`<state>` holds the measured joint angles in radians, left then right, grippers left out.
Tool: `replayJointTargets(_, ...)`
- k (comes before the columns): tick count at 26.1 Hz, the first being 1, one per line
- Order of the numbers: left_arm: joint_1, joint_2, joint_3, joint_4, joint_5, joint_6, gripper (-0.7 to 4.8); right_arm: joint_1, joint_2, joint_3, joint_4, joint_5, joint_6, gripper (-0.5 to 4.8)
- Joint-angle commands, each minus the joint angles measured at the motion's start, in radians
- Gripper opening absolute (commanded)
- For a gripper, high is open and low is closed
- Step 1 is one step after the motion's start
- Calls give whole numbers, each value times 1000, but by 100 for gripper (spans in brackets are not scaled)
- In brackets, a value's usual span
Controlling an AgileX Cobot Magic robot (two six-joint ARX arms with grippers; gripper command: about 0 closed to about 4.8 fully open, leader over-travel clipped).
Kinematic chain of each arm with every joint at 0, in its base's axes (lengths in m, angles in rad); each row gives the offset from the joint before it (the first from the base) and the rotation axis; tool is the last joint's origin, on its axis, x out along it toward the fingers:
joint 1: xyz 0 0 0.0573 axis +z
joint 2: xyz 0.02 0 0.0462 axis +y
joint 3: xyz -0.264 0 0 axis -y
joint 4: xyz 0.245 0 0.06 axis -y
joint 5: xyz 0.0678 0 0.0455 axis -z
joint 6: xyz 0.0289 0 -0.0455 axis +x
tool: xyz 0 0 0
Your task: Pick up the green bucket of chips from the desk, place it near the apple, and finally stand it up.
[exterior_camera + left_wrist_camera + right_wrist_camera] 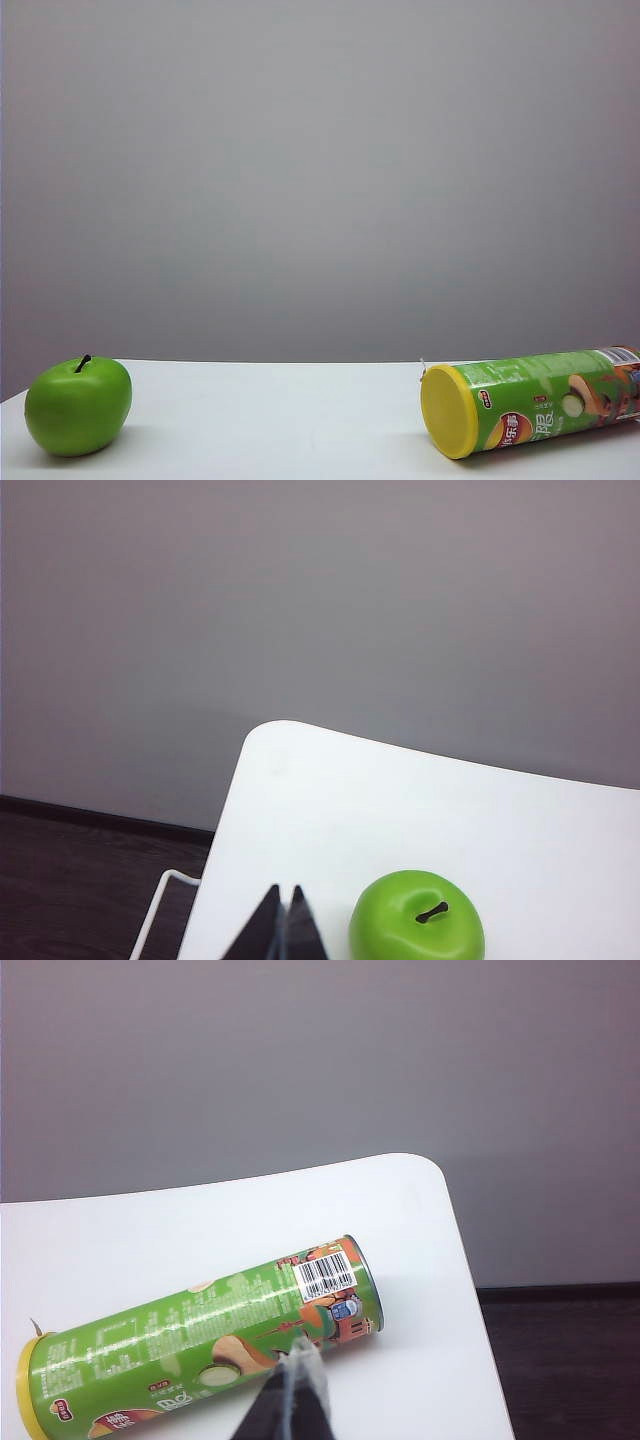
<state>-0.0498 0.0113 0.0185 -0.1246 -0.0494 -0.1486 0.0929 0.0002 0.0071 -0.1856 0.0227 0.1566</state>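
The green bucket of chips [535, 400] lies on its side on the white desk [280, 420] at the right, yellow lid [447, 412] facing the apple. In the right wrist view the bucket of chips [200, 1340] shows its barcode end. My right gripper [300, 1352] is shut and empty, its tips just short of the canister's side. The shiny green apple [78, 405] sits at the desk's left. My left gripper [285, 895] is shut and empty, just beside the apple [417, 920]. Neither gripper shows in the exterior view.
A grey wall fills the background. The desk's rounded corners [262, 735] [430, 1170] show in both wrist views, with dark floor [80, 890] beyond. A thin white frame [160, 905] runs beside the desk's left edge.
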Motion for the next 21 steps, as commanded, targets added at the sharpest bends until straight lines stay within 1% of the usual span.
replayJointTargets(1,0,0,2,15,2,2,-5,0,0,-6,3,1,0,-1)
replayJointTargets(9,-1,0,2,14,12,0,-5,-1,0,-6,3,1,1,-1)
replayJointTargets(10,-1,0,2,15,28,-6,-5,0,0,-6,3,0,2,-1)
replayJointTargets(12,-1,0,5,32,95,-30,-5,1,0,-5,2,-3,5,-1)
replayJointTargets(14,-1,0,10,60,146,-76,-5,1,0,-3,9,-3,8,-1)
replayJointTargets(16,0,4,60,58,140,-132,-5,1,0,21,25,4,17,-1)
replayJointTargets(18,0,16,106,55,114,-120,-5,-1,0,49,35,13,17,-2)
replayJointTargets(21,0,75,193,51,95,-110,-5,0,4,78,77,60,40,-2)
